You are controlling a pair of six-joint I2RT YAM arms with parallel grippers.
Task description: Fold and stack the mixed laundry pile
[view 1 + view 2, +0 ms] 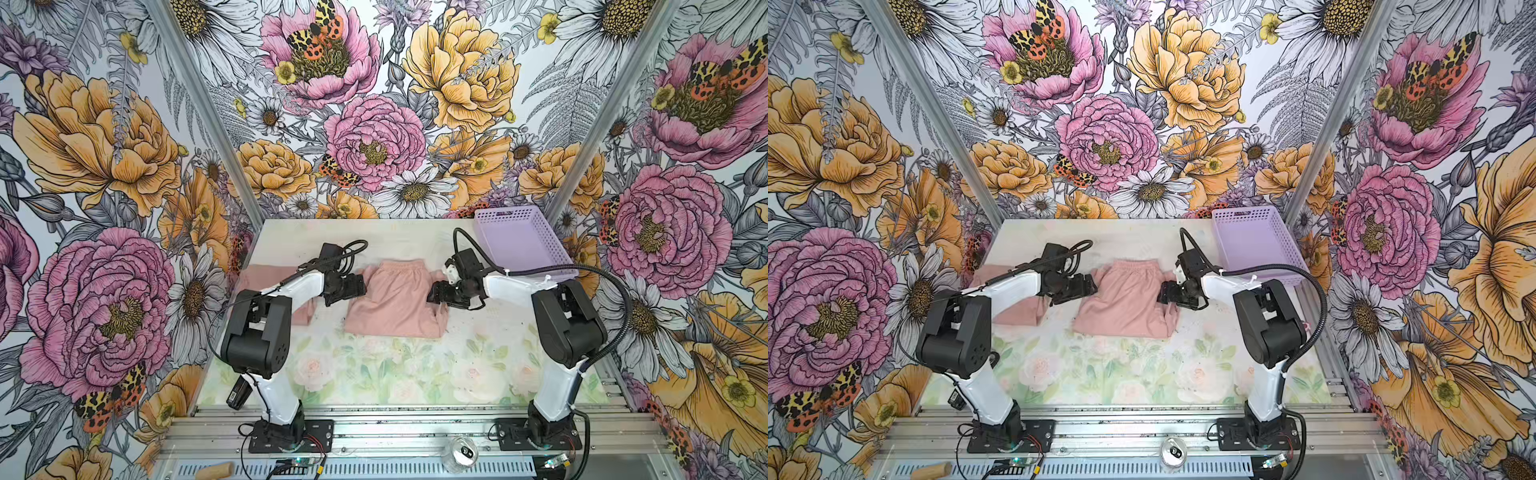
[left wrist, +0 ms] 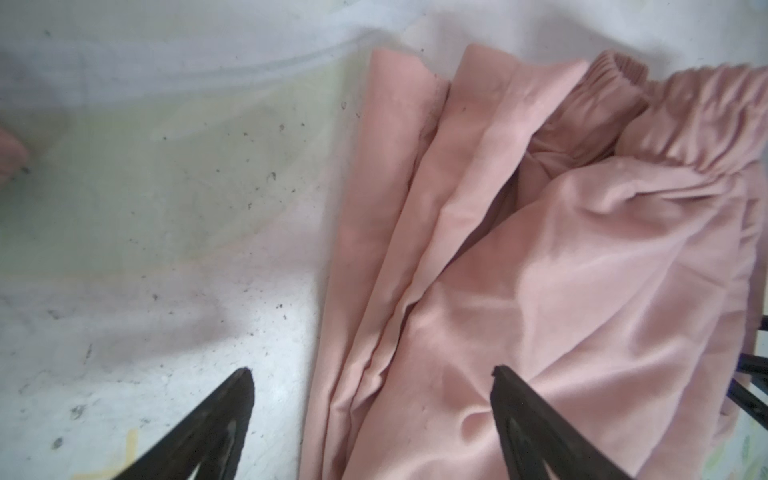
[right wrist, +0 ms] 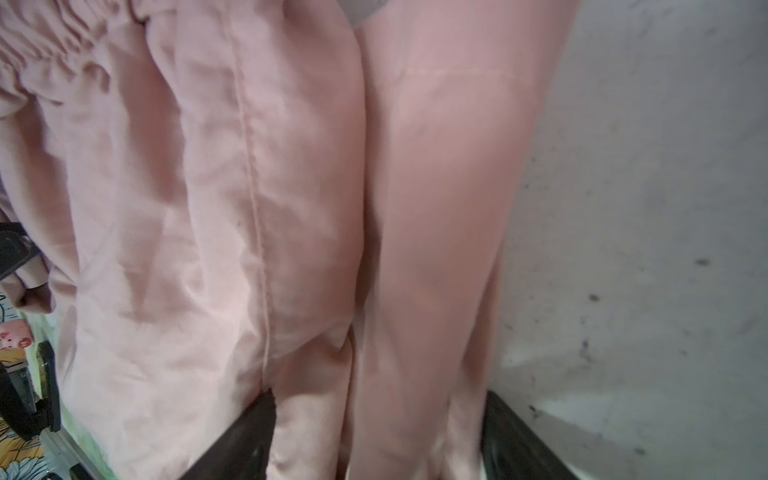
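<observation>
With both the left gripper (image 2: 372, 419) and right gripper (image 3: 378, 436) spread apart at either side of the pink shorts (image 1: 395, 299) lying mid-table, we should pinch matching side edges and fold evenly.

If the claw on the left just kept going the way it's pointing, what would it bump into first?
Most likely the pink shorts: the left gripper points toward the middle of the table, jaws open at the shorts' folded edge. How high it sits above the cloth is unclear.
</observation>
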